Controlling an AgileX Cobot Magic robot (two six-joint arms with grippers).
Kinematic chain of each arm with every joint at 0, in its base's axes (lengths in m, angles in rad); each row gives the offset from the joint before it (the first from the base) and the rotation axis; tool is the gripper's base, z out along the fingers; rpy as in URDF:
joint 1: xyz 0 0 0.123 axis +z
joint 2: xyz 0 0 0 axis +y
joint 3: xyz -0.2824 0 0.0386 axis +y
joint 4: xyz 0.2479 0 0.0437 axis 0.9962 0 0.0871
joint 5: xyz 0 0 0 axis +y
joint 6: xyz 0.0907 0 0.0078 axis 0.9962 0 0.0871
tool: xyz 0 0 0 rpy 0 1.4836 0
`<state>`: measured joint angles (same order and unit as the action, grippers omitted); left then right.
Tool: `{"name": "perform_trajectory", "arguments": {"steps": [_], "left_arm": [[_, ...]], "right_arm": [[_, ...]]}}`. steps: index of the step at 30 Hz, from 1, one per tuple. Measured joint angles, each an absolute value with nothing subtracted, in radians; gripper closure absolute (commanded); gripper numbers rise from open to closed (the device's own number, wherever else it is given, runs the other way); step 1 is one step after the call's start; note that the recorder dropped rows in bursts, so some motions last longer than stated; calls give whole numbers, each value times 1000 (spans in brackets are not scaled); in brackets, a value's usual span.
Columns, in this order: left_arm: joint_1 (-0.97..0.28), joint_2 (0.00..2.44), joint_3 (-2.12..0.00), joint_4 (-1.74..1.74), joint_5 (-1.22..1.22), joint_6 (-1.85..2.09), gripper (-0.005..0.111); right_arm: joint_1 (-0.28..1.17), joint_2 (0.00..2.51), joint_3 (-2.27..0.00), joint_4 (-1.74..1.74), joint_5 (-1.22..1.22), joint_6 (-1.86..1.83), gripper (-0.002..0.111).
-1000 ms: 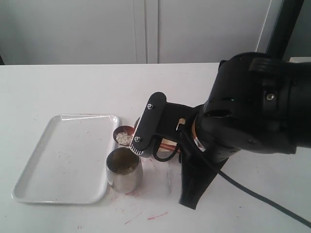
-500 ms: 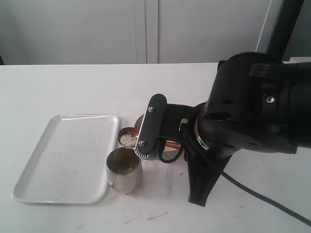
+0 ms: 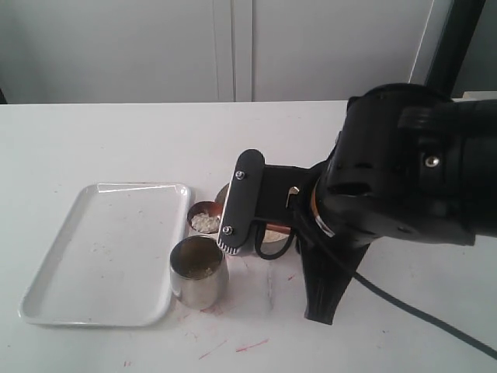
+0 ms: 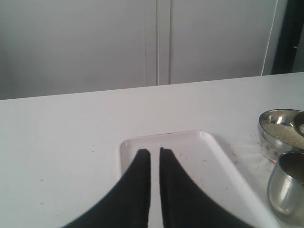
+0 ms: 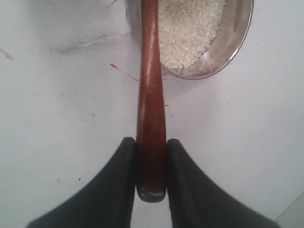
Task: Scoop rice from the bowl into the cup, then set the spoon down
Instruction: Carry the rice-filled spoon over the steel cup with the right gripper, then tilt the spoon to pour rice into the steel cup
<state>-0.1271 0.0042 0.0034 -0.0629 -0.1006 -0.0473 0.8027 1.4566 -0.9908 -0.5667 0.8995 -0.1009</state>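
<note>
My right gripper (image 5: 151, 142) is shut on the tail of the reddish-brown spoon's handle (image 5: 150, 85). In the exterior view the spoon's round end (image 3: 204, 220) carries a small heap of rice and hovers just above and behind the cup (image 3: 199, 270), which has some grains inside. The bowl (image 5: 240, 40) holds a bed of rice (image 5: 190, 28) under the handle; the right gripper (image 3: 233, 221) mostly hides it in the exterior view. My left gripper (image 4: 155, 152) is held level in front of the tray, its fingers nearly touching with nothing between them.
A white rectangular tray (image 3: 101, 256) lies to the left of the cup, with a few specks on it. The bulky black right arm (image 3: 404, 171) fills the right half of the exterior view, its cable trailing to the front right. Red marks stain the white table (image 3: 256, 342).
The right arm has shifted slightly right and up. The loaded spoon end has crept a little to the right and still holds its rice. The cup and tray have not moved.
</note>
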Motion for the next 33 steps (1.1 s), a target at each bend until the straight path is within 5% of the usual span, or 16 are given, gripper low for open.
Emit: {"name": "perform_trajectory", "arguments": {"steps": [33], "left_arm": [[-127,4,3,-63,-101,-47,92]], "right_arm": [[911,1457,-991,-724,953,-73,108]]}}
